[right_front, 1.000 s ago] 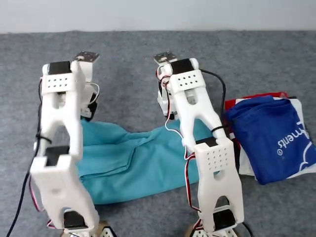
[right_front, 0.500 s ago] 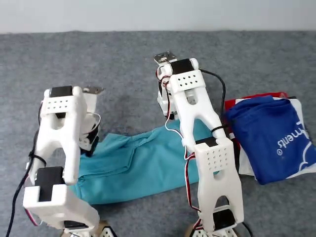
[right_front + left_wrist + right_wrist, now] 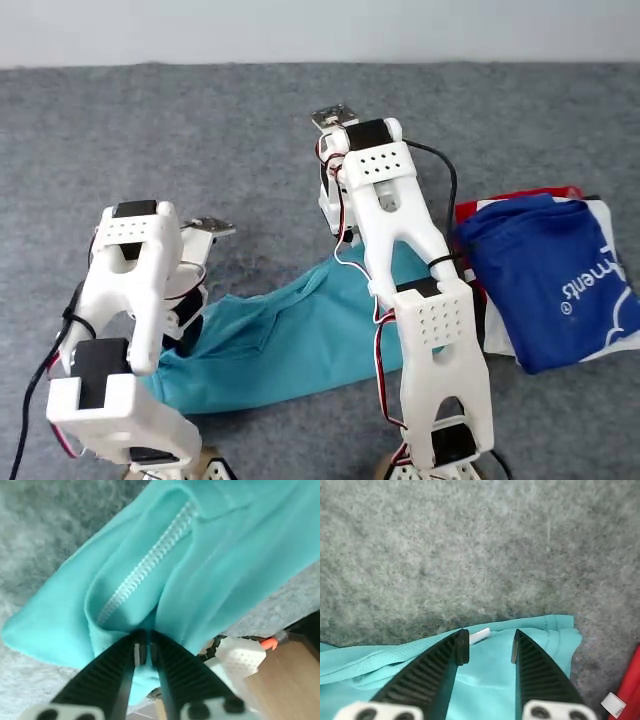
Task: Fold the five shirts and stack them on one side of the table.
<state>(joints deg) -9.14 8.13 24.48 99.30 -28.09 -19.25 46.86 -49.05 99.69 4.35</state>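
The left claw (image 3: 144, 650) is pinching tight on a fold of the soft teal cloth shirt (image 3: 225, 555). The right claw (image 3: 490, 647) is hanging open just above that shirt's edge, holding nothing.

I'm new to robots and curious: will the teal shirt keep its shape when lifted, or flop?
Probably floppy: the teal shirt bunches into soft folds where the left gripper pinches it. Likely light too: the fabric looks thin at its stitched seam.

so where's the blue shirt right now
In the high view the blue shirt sits on top of the pile at the table's right side, beside the right arm, with the teal shirt spread out on that arm's other side.
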